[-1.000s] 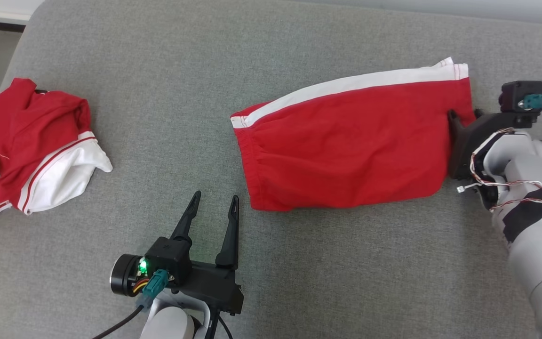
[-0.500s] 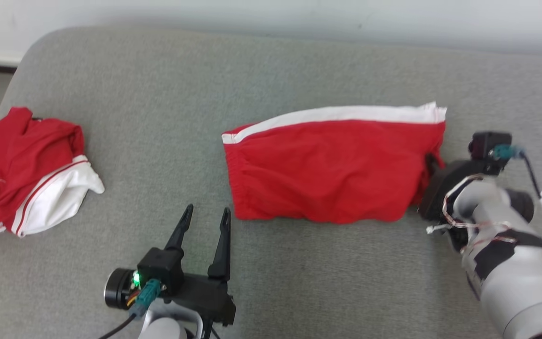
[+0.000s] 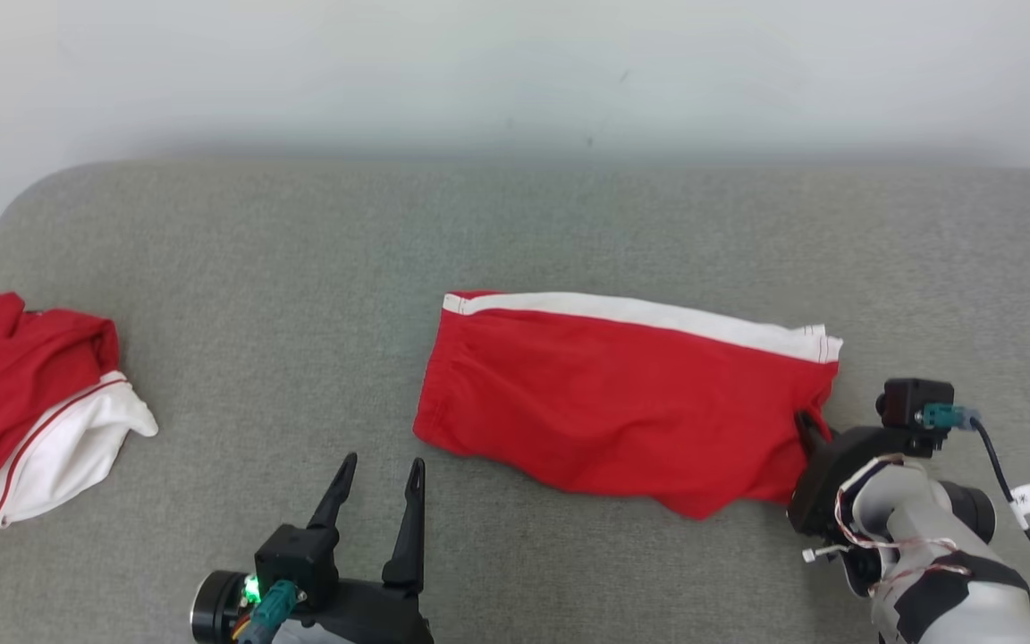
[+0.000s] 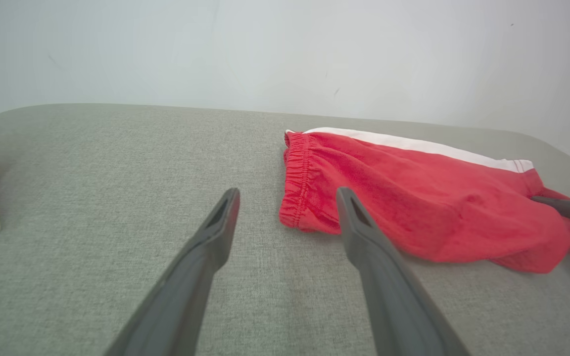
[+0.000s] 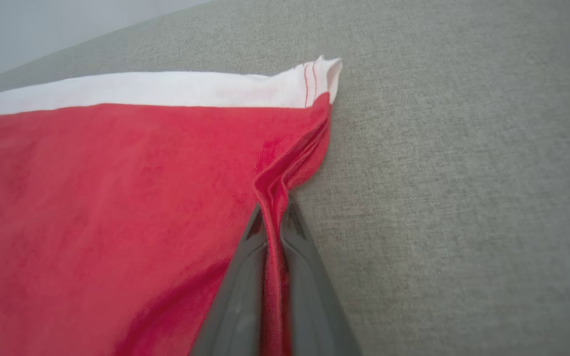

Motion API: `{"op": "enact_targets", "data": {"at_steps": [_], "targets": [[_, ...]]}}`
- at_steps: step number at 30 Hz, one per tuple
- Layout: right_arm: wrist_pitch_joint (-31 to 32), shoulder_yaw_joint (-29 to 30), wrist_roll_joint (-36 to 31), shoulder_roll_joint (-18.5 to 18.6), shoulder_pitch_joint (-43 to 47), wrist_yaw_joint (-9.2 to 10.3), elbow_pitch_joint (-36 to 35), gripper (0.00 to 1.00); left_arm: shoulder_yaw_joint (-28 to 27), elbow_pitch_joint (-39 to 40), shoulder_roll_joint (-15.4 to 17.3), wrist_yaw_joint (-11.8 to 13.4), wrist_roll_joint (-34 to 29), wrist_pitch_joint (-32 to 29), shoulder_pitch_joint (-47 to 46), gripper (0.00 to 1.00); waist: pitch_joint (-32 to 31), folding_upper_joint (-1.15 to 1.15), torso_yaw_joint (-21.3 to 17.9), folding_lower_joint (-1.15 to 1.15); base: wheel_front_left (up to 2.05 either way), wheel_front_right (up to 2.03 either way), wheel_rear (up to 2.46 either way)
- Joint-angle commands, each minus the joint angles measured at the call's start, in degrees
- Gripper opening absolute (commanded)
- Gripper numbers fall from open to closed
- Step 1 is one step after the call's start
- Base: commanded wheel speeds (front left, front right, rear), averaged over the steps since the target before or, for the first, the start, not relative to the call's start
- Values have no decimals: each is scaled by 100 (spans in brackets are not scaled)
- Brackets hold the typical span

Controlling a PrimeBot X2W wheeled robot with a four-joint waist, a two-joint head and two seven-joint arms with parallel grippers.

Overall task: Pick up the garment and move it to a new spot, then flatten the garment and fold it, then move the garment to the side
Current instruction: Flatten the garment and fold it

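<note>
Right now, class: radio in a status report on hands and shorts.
Right hand shut on red shorts' edge. Left hand open, holding nothing. Another red garment far left.

A wide strip of bare grey cushion (image 3: 282, 295) lies open between the crumpled red-and-white garment (image 3: 23, 411) at the left edge and the red shorts (image 3: 604, 394), with the left gripper (image 3: 383, 461), fingers apart, at its near end. Bare cushion also runs behind the shorts up to the wall (image 3: 515, 80), while the right gripper (image 3: 806, 420), pinching the shorts' right hem, and its arm block the near right corner.
</note>
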State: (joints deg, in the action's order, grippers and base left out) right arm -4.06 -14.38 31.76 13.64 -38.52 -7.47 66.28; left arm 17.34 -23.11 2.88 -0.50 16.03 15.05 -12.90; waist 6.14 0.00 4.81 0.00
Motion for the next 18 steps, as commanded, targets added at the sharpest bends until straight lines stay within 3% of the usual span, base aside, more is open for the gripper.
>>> {"op": "enact_targets", "data": {"at_steps": [1,12,18], "targets": [[-43,-26,56,35,113,-2,-19,0,-8,-12,3,-11,-60,17,76,100,-138,0,-111,0,0,0,0],[-331,-167,86,74,187,-2,-87,0,8,-80,2,-38,-53,17,139,100,-183,0,-41,0,0,0,0],[-519,-392,157,-42,53,-2,-528,0,-2,-71,3,-32,-23,17,129,100,-122,0,-38,0,0,0,0]]}}
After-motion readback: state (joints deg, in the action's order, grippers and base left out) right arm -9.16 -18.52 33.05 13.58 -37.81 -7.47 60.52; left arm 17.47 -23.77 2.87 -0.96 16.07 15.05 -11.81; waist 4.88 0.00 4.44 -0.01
